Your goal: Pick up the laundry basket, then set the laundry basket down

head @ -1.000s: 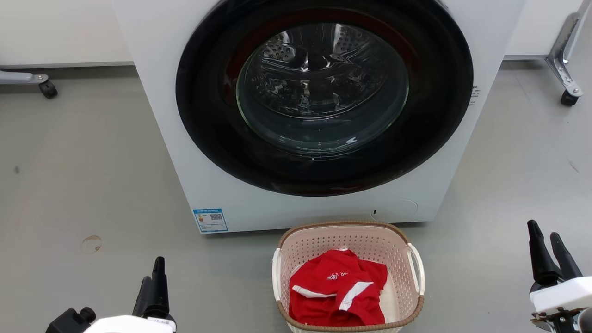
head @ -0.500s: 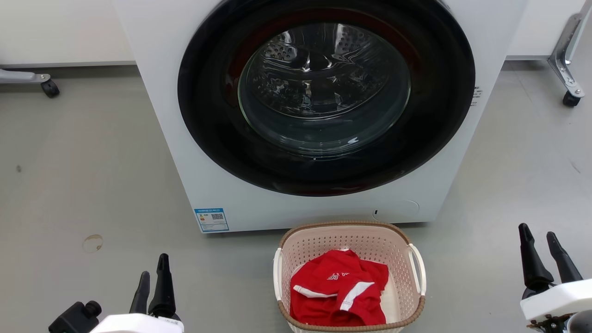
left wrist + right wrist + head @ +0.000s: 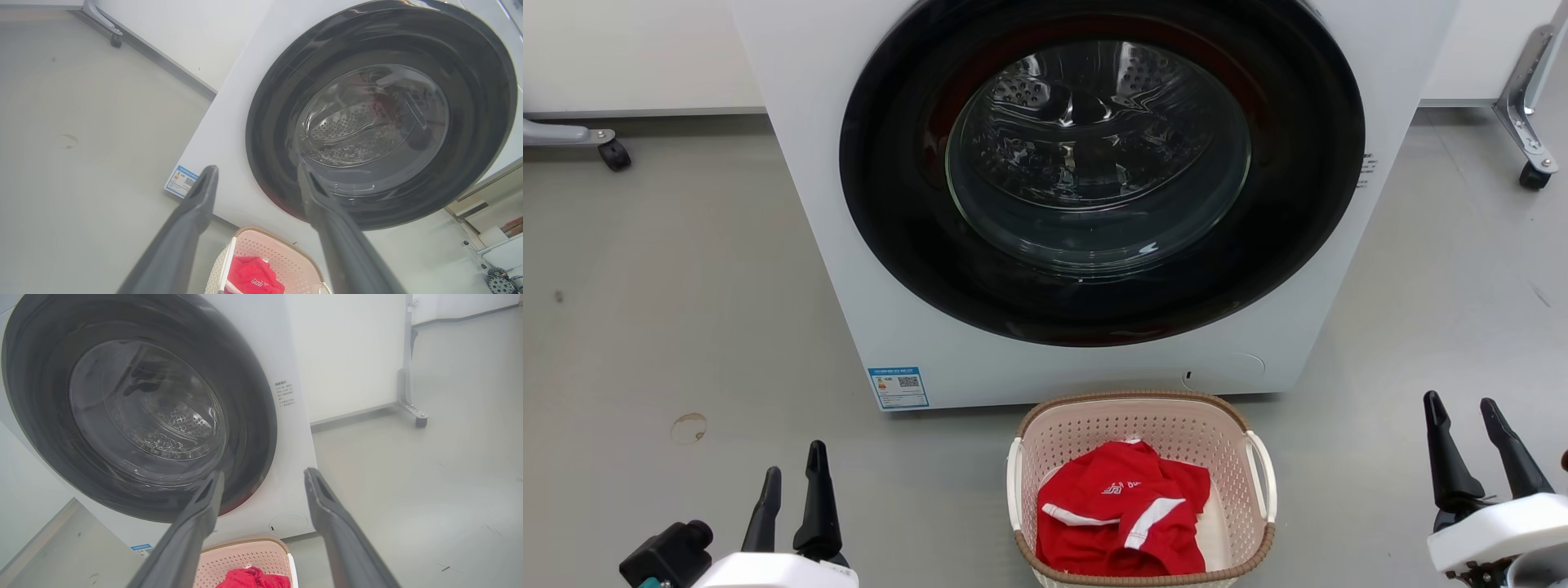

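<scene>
Left end effector [image 3: 793, 462] and right end effector [image 3: 1462, 402] hover low, jaws spread.

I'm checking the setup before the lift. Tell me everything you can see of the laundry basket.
The laundry basket is a rounded-rectangular tub of cream plastic with perforated walls, a brown woven-look rim and a white loop handle on each side. It stands upright on the grey floor, close in front of the washing machine; whether they touch is unclear. A crumpled red garment with white trim lies inside.
</scene>
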Available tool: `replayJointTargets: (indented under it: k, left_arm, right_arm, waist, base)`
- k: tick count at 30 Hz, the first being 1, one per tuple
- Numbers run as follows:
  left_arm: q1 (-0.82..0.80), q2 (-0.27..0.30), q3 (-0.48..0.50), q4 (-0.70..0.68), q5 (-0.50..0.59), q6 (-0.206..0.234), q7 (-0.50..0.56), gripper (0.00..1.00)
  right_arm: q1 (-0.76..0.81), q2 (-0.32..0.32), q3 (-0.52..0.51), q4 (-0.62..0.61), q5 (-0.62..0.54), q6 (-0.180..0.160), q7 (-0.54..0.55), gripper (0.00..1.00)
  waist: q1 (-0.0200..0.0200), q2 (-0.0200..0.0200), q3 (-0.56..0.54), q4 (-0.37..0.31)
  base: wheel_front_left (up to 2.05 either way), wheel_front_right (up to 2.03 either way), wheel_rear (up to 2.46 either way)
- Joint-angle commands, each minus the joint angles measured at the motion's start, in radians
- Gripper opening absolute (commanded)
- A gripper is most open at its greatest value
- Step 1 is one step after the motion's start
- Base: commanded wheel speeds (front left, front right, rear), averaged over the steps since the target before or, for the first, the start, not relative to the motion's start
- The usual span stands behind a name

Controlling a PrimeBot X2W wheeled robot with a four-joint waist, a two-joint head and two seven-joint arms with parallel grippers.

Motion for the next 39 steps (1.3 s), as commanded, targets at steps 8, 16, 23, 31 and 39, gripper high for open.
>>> replayJointTargets:
  k: [8,16,23,31,39]
  left_arm:
    - [-0.003,0.013,0.015,-0.04,0.129,0.01,-0.037,1.0]
    - [-0.005,0.014,0.023,-0.042,0.233,-0.004,-0.058,1.0]
    - [-0.01,0.015,0.041,-0.042,0.326,-0.016,-0.078,1.0]
    - [-0.008,0.016,0.051,-0.044,0.417,-0.019,-0.102,1.0]
    - [-0.004,0.017,0.049,-0.048,0.501,-0.014,-0.125,1.0]
  right_arm:
    - [-0.005,-0.031,0.03,-0.046,-0.122,0.004,-0.042,1.0]
    - [0.002,-0.03,0.036,-0.054,-0.2,0.004,-0.062,1.0]
    - [0.008,-0.029,0.042,-0.056,-0.271,0.004,-0.083,1.0]
    - [0.016,-0.029,0.048,-0.059,-0.351,0.005,-0.106,1.0]
    - [0.019,-0.03,0.055,-0.067,-0.443,0.005,-0.13,1.0]
  waist:
    - [-0.0001,0.0,0.0,0.0]
    - [-0.0001,0.0,0.004,-0.002]
    - [-0.0001,0.0,0.009,-0.004]
    - [-0.0001,0.0,0.012,-0.004]
    - [-0.0001,0.0,0.015,-0.005]
  base:
    - [0.0,0.0,0.0]
    - [0.0,0.0,0.0]
    - [0.0,0.0,0.0]
    - [0.0,0.0,0.0]
    - [0.0,0.0,0.0]
